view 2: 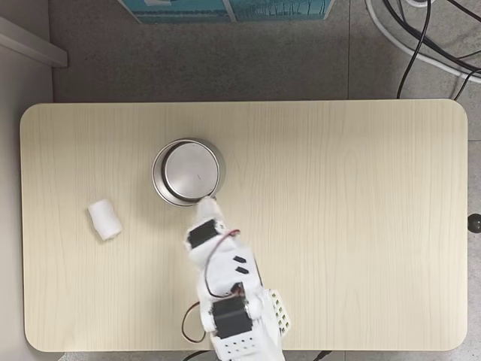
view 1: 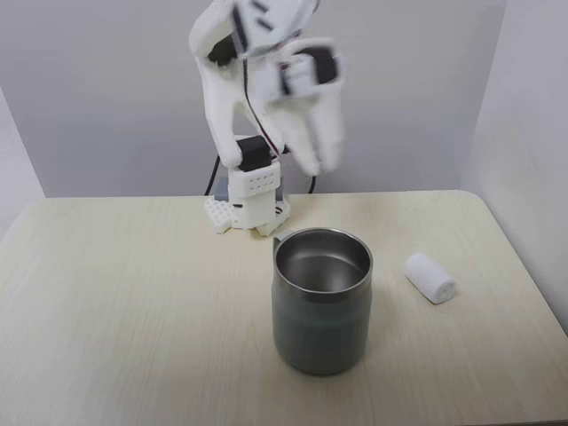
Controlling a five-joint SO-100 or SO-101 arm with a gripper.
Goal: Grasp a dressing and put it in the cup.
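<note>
The dressing (view 1: 430,277) is a small white roll lying on its side on the table, to the right of the cup in a fixed view; it lies left of the cup from above (view 2: 104,219). The grey-green cup (view 1: 321,328) stands upright and empty, its steel inside (view 2: 188,171) bare. My white gripper (view 2: 207,203) hangs above the table just beside the cup's near rim, fingers drawn together with nothing between them. From the front it is motion-blurred (view 1: 321,160), high above and behind the cup, well apart from the dressing.
The arm's base (view 1: 251,206) sits at the table's back edge behind the cup. The wooden table (view 2: 338,226) has rounded corners, with a wide bare stretch on its right in the view from above. Cables (view 2: 421,37) lie on the floor beyond the table.
</note>
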